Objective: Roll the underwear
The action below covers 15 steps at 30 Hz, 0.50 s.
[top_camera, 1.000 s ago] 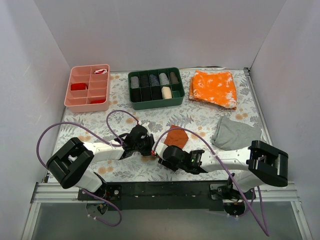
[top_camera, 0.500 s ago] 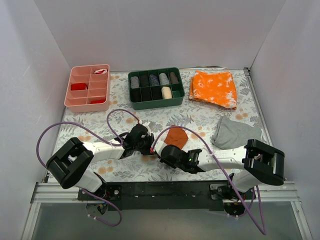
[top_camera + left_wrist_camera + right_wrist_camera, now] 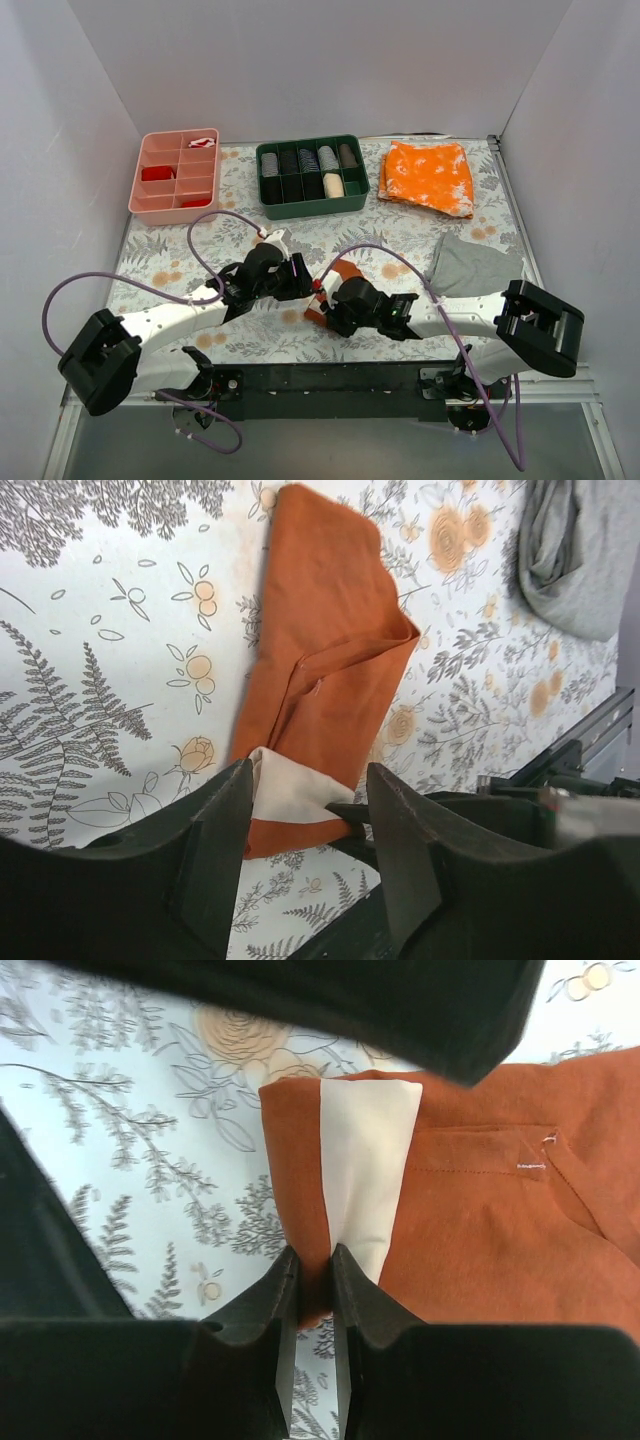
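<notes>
Swinging its elbow outward, the left arm has re-posed beside the underwear (image 3: 330,670) on the floral tabletop (image 3: 400,230). The right gripper (image 3: 312,1265) pinches its cream-flipped near hem; the left gripper (image 3: 310,775) hovers spread. That thin pinch may slip, undoing the fold.

The small soft cloth underwear (image 3: 320,670) is showing rust-brown orange, with one pale cream-beige strip. The flat printed table covering (image 3: 420,225) is displaying grey ferns and orange blossoms on white. The rumpled soft cloth (image 3: 470,265) is showing plain grey. The folded square cloth (image 3: 428,176) is showing bright orange speckled with white.
</notes>
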{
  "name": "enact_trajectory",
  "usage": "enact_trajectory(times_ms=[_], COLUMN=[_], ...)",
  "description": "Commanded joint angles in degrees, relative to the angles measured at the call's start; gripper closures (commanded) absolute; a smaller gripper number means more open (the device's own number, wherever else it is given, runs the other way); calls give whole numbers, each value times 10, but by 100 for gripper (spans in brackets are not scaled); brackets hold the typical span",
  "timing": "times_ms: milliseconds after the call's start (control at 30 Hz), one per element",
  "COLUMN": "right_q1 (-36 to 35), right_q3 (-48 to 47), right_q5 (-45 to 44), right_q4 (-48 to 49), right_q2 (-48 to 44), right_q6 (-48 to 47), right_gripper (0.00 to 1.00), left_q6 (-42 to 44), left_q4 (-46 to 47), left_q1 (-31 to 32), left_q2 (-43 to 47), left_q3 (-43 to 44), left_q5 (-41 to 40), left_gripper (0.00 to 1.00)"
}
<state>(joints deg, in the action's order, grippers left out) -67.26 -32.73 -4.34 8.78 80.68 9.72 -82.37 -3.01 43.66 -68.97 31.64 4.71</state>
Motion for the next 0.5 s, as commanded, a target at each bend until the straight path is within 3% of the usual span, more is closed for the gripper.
enact_trajectory(times_ms=[0,200,467], right_q1=[51,133,249], right_q3=[32,50,65], right_q5=[149,272,418], right_q4=[55,101,161], right_q2=[-24,-32,3], right_q6=[52,94,152], right_gripper=[95,95,95], left_q6=[0,9,13], left_q4=[-22,7,89], left_q1=[-3,-3,-2], left_q2=[50,88,75], left_q3=[4,-31,-91], left_q5=[-30,-4,65], left_gripper=[49,39,36])
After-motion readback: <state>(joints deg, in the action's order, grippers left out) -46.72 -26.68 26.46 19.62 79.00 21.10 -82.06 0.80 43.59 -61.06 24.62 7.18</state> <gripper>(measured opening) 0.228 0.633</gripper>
